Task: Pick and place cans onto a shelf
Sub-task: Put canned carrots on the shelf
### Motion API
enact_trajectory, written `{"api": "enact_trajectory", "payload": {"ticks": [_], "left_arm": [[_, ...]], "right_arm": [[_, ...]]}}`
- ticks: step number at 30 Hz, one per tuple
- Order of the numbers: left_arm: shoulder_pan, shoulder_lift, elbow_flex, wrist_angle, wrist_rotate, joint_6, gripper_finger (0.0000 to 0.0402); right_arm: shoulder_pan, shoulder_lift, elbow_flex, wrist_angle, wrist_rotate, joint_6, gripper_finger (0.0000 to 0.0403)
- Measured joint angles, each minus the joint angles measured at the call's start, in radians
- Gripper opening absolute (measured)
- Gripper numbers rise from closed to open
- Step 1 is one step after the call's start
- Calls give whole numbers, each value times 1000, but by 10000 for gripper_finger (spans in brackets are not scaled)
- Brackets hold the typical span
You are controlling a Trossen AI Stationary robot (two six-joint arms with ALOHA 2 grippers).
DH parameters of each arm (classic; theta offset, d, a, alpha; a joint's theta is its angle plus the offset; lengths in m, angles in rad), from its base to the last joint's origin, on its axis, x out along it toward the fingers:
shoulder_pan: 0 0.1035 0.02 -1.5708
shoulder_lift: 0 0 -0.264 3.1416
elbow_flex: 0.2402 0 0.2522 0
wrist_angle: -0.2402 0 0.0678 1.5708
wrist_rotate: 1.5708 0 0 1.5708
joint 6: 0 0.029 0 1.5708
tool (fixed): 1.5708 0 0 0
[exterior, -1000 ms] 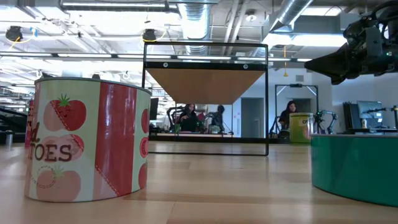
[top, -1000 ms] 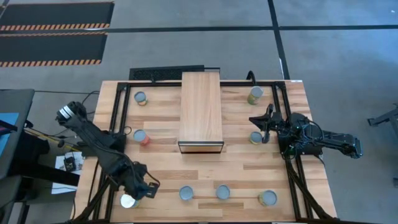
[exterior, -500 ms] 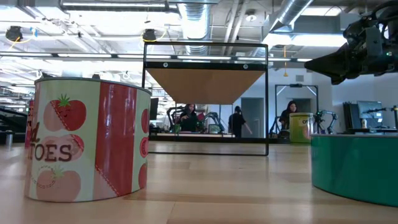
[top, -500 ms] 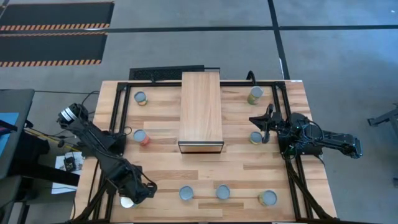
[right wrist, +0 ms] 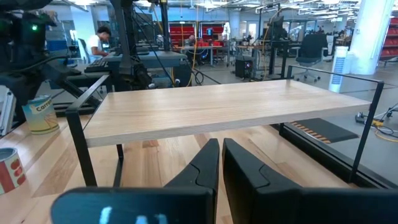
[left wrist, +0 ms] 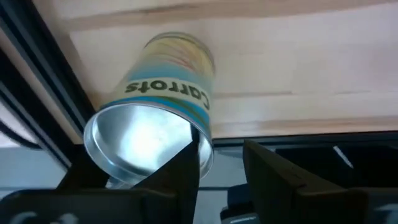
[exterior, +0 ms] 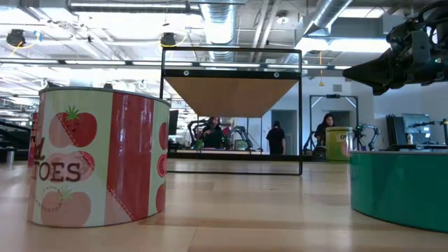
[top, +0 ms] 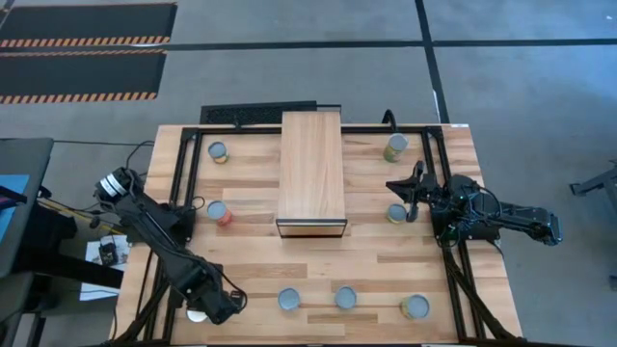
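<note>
The shelf (top: 311, 173), a light-wood plank on a black frame, stands at the table's far middle and also shows in the right wrist view (right wrist: 217, 109). Several cans stand on the slatted tabletop, among them a red one (top: 220, 213) and a tomato can (exterior: 98, 157). A can labelled Carrots (left wrist: 158, 118) stands at the near left corner, silver top up. My left gripper (top: 220, 306) hangs open over it, and the can sits outside the gap, beside one finger. My right gripper (top: 413, 196) hovers shut to the right of the shelf, holding nothing. My left gripper comes down at the carrot can from above. One finger (left wrist: 183, 177) stands in front of the can's top rim (left wrist: 196, 134), with the can outside the gap between the fingers. Whether that finger touches the rim, I cannot tell.
Black frame rails (top: 183, 183) run along the table's left and right sides. Three cans (top: 345, 297) line the near edge, others stand far left (top: 219, 151), far right (top: 395, 147) and beside my right gripper (top: 396, 213). A green can (exterior: 399, 189) stands close to the low camera. People move in the room behind.
My left gripper has moved toward the table's near edge and a little to the right, coming over the corner can, whose pale top is now mostly covered in the high view. The can stays where it stood.
</note>
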Motion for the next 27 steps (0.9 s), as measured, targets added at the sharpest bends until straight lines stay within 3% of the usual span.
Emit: {"api": "enact_trajectory", "payload": {"ticks": [9,17,27], "left_arm": [[-1,19,13,-40,3,1,101],[-6,18,12,-18,-27,82,8],[62,24,110,-99,-257,289,0]], "right_arm": [[0,0,0,0,0,0,46],[0,0,0,0,0,0,46],[0,0,0,0,0,0,46]]}}
